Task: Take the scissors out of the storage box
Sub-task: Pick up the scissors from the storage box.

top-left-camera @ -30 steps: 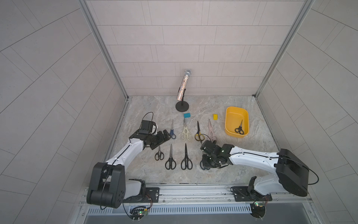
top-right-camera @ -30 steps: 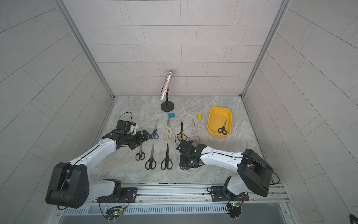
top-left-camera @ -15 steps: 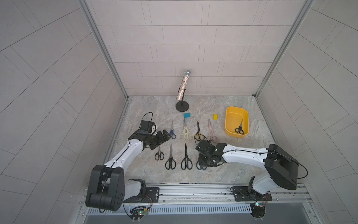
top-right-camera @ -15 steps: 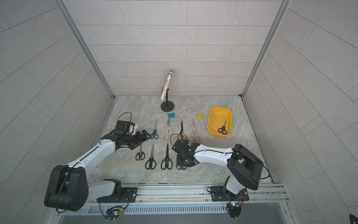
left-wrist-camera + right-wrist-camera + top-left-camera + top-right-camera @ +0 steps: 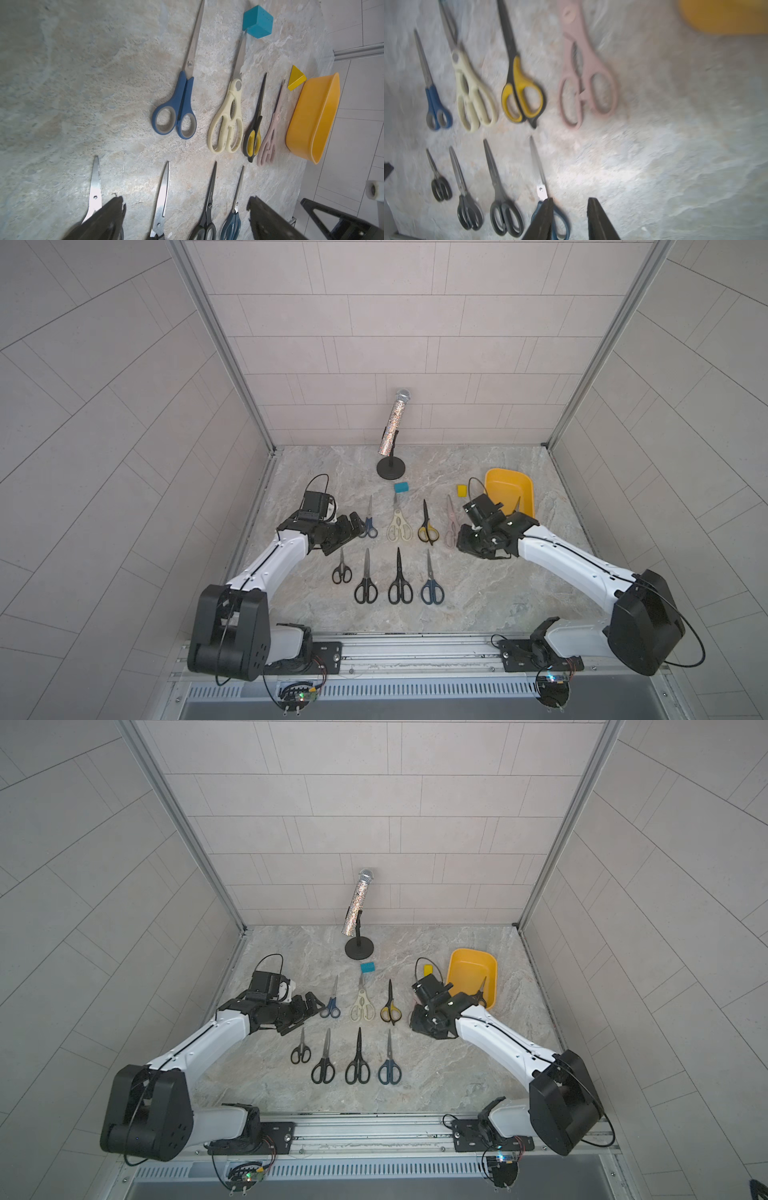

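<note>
Marbled stone bench point(image 5: 478, 605) carries eight laid-out scissors point(image 5: 399, 576); the shallow yellow plastic storage box point(image 5: 509, 489) holds one small black-handled pair point(image 5: 482, 992). Right hand point(image 5: 569, 200), fingers apart and empty, should clear the rim and pinch near the pivot. Left hand point(image 5: 185, 200) gapes, idle.

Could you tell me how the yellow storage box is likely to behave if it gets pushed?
The storage box looks like thin-walled plastic holding only one pair of scissors, so it is probably light. Being shallow and wide, it should slide on the smooth table rather than tip.
</note>
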Robot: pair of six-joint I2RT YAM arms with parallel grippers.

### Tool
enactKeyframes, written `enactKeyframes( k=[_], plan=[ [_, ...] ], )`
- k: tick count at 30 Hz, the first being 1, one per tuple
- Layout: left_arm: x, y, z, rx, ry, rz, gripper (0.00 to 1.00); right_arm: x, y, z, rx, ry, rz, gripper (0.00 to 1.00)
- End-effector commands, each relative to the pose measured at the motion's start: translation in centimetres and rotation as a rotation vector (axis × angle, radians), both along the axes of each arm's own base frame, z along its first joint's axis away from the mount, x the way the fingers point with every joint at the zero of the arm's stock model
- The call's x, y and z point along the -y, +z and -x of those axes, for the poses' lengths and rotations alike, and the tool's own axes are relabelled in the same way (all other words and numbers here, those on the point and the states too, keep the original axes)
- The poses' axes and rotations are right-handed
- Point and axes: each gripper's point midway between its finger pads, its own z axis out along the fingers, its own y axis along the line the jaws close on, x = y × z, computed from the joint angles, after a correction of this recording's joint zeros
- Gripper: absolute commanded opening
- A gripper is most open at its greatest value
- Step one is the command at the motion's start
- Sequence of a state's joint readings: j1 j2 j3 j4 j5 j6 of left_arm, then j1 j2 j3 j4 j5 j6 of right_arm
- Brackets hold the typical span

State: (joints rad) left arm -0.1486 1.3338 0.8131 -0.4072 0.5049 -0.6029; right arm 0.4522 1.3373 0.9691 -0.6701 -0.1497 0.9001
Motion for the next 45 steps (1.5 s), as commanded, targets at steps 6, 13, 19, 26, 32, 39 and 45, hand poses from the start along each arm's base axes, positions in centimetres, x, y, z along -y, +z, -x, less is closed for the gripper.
enactKeyframes(
  k=[6,13,19,26,32,39,45],
  plan=[
    [1.4,1.7,-4.1,0.046,-0.044,-0.057,1.0,9.7,1.3,-6.1,-0.007,-0.135,0.096,0.31],
    [1.7,2.4,-7.2,0.093,-0.066,-0.118,1.0,15.4,-1.5,-10.4,-0.144,-0.197,0.145,0.27],
    [1.6,1.0,-9.2,0.076,-0.069,-0.16,1.0,16.5,-4.9,-12.6,-0.2,-0.207,0.154,0.24],
    [1.9,-0.1,-10.7,0.056,-0.068,-0.161,1.0,18.6,-7.5,-13.4,-0.253,-0.255,0.211,0.25],
    [1.8,-1.5,-10.6,0.022,-0.067,-0.172,1.0,20.3,-8.4,-13.8,-0.263,-0.279,0.236,0.26],
    [1.8,-1.7,-10.7,0.014,-0.072,-0.18,1.0,20.0,-9.0,-16.4,-0.209,-0.236,0.204,0.24],
    [1.7,-1.5,-10.6,0.015,-0.081,-0.192,1.0,20.1,-5.4,-16.9,-0.129,-0.22,0.215,0.23]
  ],
)
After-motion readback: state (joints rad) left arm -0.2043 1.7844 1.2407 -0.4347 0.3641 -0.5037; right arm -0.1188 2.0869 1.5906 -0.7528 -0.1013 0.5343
